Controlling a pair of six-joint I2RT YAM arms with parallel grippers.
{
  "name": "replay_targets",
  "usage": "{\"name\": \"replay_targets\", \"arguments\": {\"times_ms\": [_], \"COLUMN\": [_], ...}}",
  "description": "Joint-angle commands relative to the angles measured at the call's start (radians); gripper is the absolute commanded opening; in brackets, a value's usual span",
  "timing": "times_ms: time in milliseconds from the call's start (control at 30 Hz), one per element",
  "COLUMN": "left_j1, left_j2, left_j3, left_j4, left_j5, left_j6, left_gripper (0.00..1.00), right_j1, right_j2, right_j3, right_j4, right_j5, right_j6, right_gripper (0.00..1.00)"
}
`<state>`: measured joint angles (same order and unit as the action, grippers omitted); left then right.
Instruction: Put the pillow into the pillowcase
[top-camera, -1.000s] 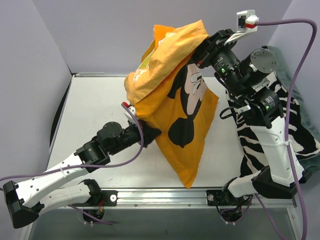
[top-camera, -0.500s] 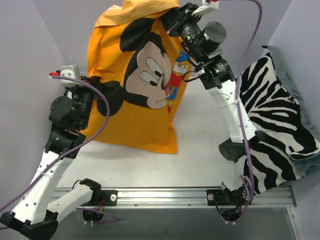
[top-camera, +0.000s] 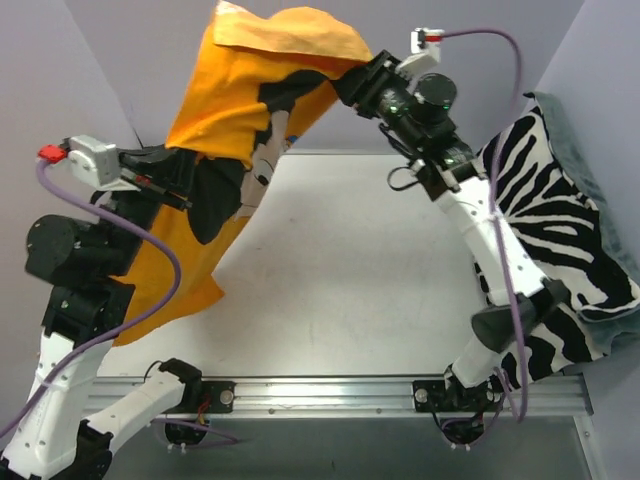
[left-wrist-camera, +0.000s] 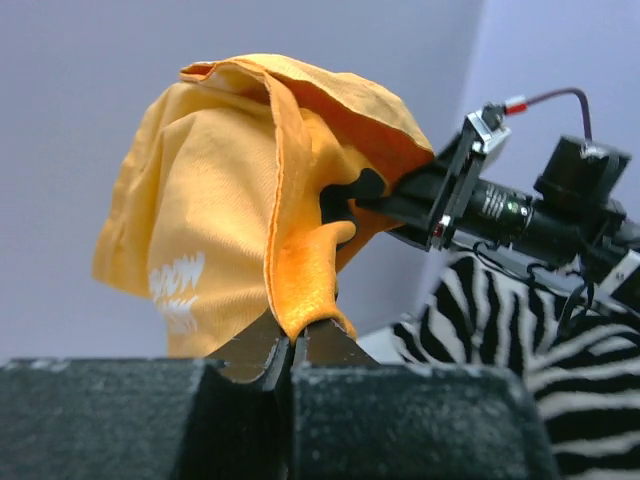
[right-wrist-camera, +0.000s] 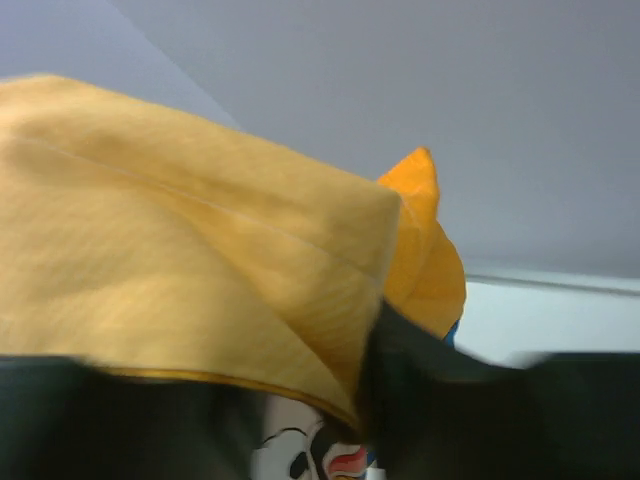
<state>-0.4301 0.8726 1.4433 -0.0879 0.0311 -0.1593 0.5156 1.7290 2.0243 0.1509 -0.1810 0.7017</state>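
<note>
Top external view: a large orange Mickey-printed fabric pillowcase hangs aloft. It stretches from the left gripper, pressed tight on its hem, up to the right gripper. Blur and draped cloth hide that gripper's hold. The zebra-striped pillow lies at the right, outside the pillowcase.
</note>
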Motion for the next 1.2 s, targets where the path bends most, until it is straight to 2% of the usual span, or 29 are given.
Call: {"name": "replay_targets", "arguments": {"times_ms": [0,33,67,100,167,233,333,433,500,533,567,600,633,700,733,767,833,867,967,1067,1167], "left_j1": [-0.071,-0.132,-0.273,-0.348,-0.503,-0.57,-0.662,-0.664,-0.644,-0.615,-0.59,-0.566,-0.508,-0.46,-0.409,-0.398,-0.395,-0.397,-0.398,-0.398,-0.388], "left_j2": [0.08,0.094,0.117,0.185,0.28,0.416,0.526,0.536,0.505,0.493,0.476,0.429,0.398,0.3,0.269,0.244,0.203,0.195,0.181,0.222,0.351], "left_j3": [-0.172,-0.235,-0.282,-0.352,-0.388,-0.432,-0.461,-0.475,-0.471,-0.468,-0.472,-0.477,-0.478,-0.46,-0.449,-0.443,-0.432,-0.438,-0.527,-0.621,-0.655], "left_j4": [-0.035,-0.039,-0.052,-0.055,-0.055,-0.023,0.042,0.039,-0.053,-0.137,-0.166,-0.188,-0.222,-0.257,-0.282,-0.294,-0.369,-0.397,-0.473,-0.539,-0.569], "left_j5": [0.263,0.219,0.169,0.095,0.075,0.136,0.197,0.187,0.156,0.098,0.066,0.05,0.04,0.053,0.09,0.14,0.136,0.133,0.142,0.144,0.135], "left_j6": [-0.138,-0.12,-0.059,-0.021,0.012,-0.002,-0.075,-0.074,-0.024,0.025,0.043,0.056,0.064,0.034,-0.023,-0.057,-0.167,-0.21,-0.368,-0.469,-0.506], "left_gripper": [0.0,0.0,0.01,0.03,0.03,0.03,0.11,0.22,0.27,0.29,0.36,0.5,0.58,0.73,0.94,0.97,0.97,0.97,0.95,0.92,0.84], "right_j1": [-0.084,-0.142,-0.167,-0.21,-0.334,-0.385,-0.384,-0.381,-0.374,-0.374,-0.374,-0.373,-0.371,-0.365,-0.352,-0.345,-0.313,-0.304,-0.293,-0.296,-0.295], "right_j2": [-0.296,-0.339,-0.415,-0.452,-0.563,-0.601,-0.637,-0.66,-0.672,-0.672,-0.658,-0.646,-0.628,-0.547,-0.517,-0.466,-0.422,-0.384,-0.31,-0.27,-0.256], "right_j3": [-0.16,-0.205,-0.278,-0.315,-0.424,-0.441,-0.456,-0.53,-0.605,-0.628,-0.648,-0.665,-0.689,-0.7,-0.711,-0.717,-0.723,-0.722,-0.719,-0.749,-0.837], "right_j4": [-0.146,-0.233,-0.373,-0.426,-0.5,-0.533,-0.557,-0.559,-0.559,-0.565,-0.57,-0.568,-0.574,-0.59,-0.605,-0.613,-0.654,-0.675,-0.783,-0.864,-0.896], "right_j5": [0.082,0.124,0.171,0.248,0.276,0.313,0.301,0.223,0.148,0.115,0.056,0.008,-0.032,-0.136,-0.159,-0.182,-0.192,-0.184,-0.152,-0.112,-0.133], "right_j6": [-0.077,-0.12,-0.145,-0.159,-0.168,-0.189,-0.24,-0.24,-0.243,-0.245,-0.245,-0.24,-0.24,-0.243,-0.251,-0.26,-0.301,-0.318,-0.372,-0.41,-0.412], "right_gripper": [0.78,0.99,1.0,1.0,1.0,1.0,1.0,1.0,0.99,0.98,0.95,0.93,0.91,0.79,0.76,0.67,0.63,0.58,0.51,0.49,0.46]}}
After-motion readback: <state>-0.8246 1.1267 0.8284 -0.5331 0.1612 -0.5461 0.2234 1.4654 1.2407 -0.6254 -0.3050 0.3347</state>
